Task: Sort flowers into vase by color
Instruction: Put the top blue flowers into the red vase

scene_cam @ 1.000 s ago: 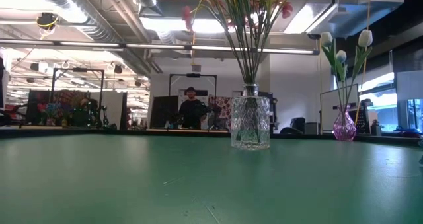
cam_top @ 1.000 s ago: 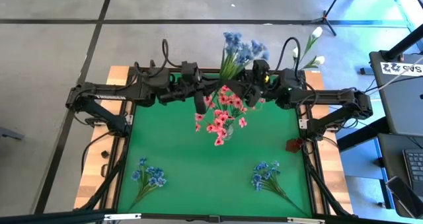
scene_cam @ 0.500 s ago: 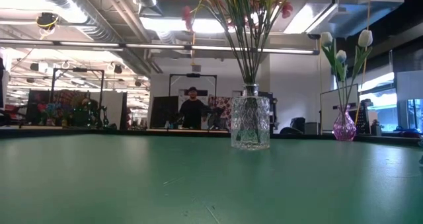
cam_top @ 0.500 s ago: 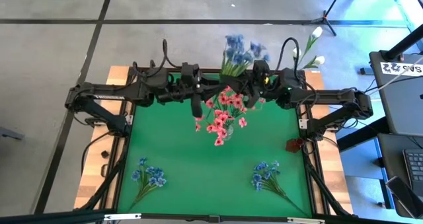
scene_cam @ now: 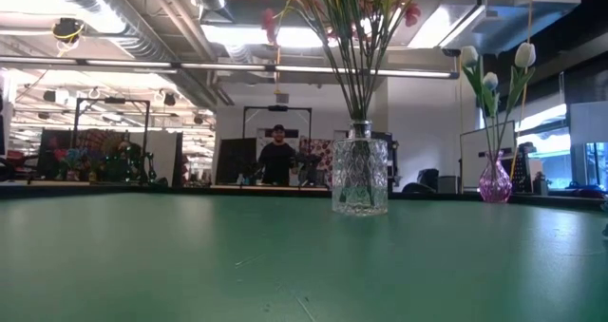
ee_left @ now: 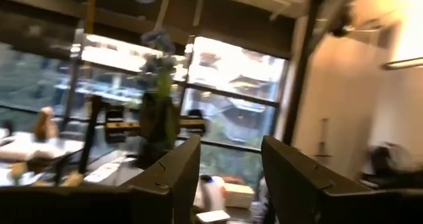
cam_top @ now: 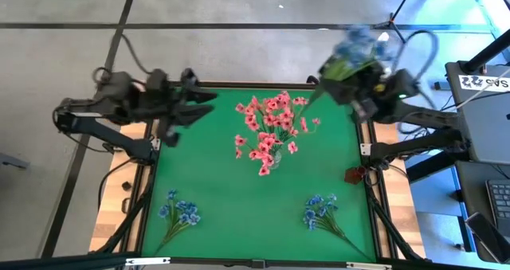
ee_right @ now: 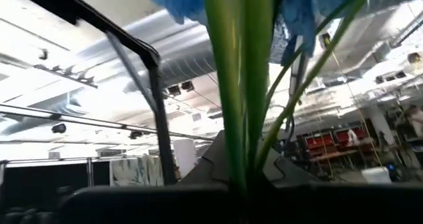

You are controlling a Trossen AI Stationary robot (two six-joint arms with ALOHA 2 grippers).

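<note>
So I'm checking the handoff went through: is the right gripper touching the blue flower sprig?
Touching. In the right wrist view the blue sprig's green stems run down between the right gripper's fingers, shut on them. The high view shows the bunch at that gripper.

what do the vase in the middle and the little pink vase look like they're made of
The middle vase looks like clear cut glass: faceted diamond pattern, stems visible through it. The small pink vase seems tinted glass, glossy and translucent, though clear plastic can't be ruled out for either.
</note>
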